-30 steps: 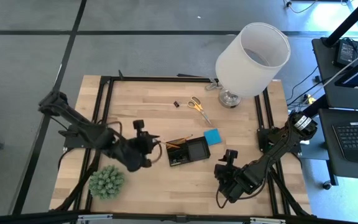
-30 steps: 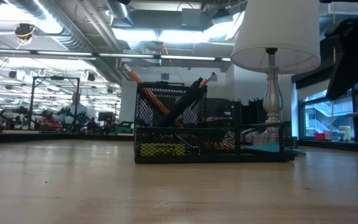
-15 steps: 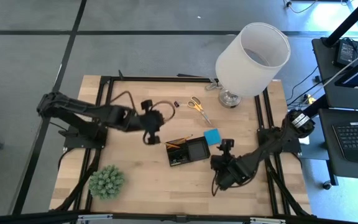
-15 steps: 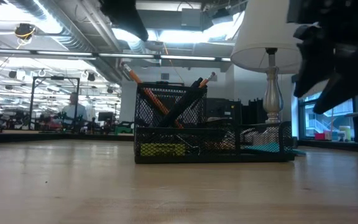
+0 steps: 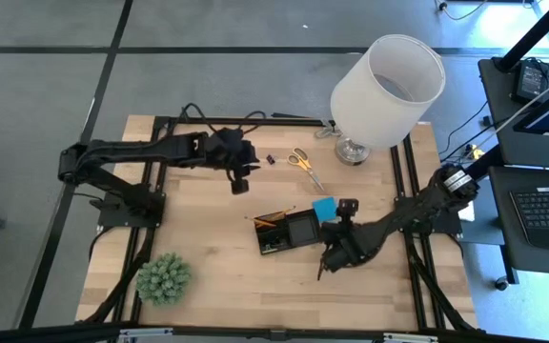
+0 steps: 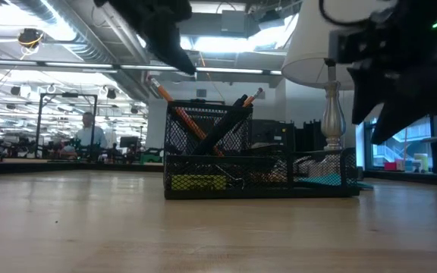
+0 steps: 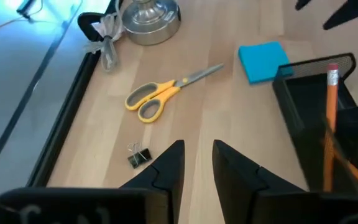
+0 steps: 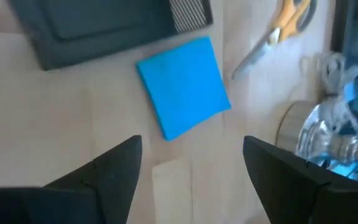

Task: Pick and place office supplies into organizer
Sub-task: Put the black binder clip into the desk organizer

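Observation:
The black mesh organizer [image 5: 289, 232] stands mid-table with orange pencils [image 6: 174, 106] and dark pens upright in its tall cup. A blue square pad [image 5: 325, 209] lies flat at its far right corner. Yellow-handled scissors [image 5: 302, 162] and a small black clip [image 5: 271, 160] lie farther back. My left gripper [image 5: 244, 173] hovers just left of the clip, open by a narrow gap [image 7: 197, 158], nothing between its fingers. My right gripper [image 5: 332, 236] hangs open wide [image 8: 191, 162] on the near side of the blue pad [image 8: 184, 87], above the table.
A big white lamp [image 5: 386, 90] stands at the far right corner, its metal base [image 7: 149, 22] just beyond the scissors. A green spiky plant ball [image 5: 164, 277] sits at the near left. Black frame rails [image 5: 165, 152] run along the table's sides.
My left gripper has swung from beside the organizer's left end toward the table's far edge, ending next to the clip and scissors. My right gripper has moved from the near right toward the far edge, closing in on the blue pad, and has turned.

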Tool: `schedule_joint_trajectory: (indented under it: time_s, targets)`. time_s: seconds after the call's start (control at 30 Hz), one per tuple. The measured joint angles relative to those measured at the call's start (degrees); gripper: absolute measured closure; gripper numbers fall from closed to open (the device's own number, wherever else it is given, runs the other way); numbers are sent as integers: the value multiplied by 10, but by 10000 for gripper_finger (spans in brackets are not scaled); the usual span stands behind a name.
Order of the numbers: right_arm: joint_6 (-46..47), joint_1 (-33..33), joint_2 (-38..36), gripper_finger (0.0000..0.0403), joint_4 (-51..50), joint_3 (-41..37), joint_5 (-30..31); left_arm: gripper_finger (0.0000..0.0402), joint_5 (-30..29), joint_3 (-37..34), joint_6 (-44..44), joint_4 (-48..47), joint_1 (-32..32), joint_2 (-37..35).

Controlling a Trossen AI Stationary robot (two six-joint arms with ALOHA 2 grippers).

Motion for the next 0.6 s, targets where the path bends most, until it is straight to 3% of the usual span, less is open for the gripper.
schedule_joint_trajectory:
  time_s: [0.17,0.3,0.6]
  targets:
    - [-26,-40,0,122,-2,0,-57,323,42,-34,2,13,25,0]
    - [-49,-56,0,122,-3,0,-69,324,76,-50,-6,17,42,0]
    - [-106,-80,-57,122,-10,0,-84,323,79,-52,12,48,68,0]
